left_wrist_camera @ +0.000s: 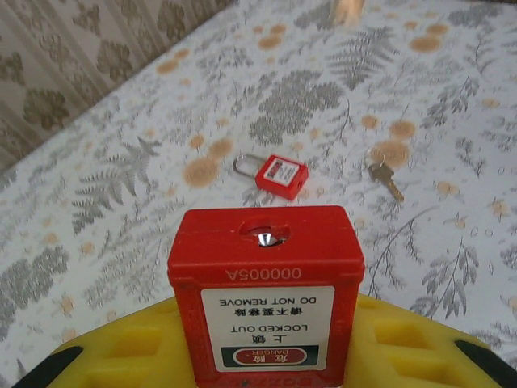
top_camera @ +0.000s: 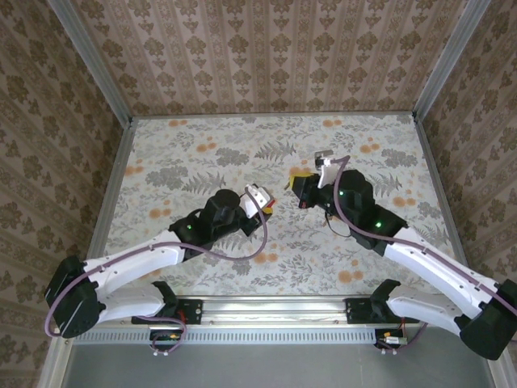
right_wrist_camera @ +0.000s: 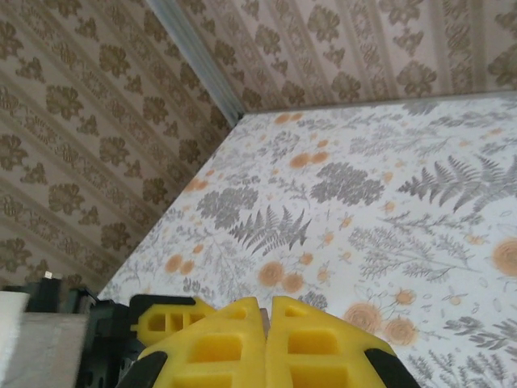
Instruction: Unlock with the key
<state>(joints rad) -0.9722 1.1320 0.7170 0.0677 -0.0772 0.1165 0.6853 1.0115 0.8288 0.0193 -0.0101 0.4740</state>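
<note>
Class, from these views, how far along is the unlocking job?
Done: the left end effector grips a red padlock, keyhole exposed. In hand: a key; the right end effector is shut on it. Left: the key is to be inserted and turned.

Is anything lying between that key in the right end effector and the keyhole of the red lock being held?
Nothing visible. Another key lies on bare table, to the right of a second small lock, which sits off to the side. The keyhole of the held lock is uncovered.
</note>
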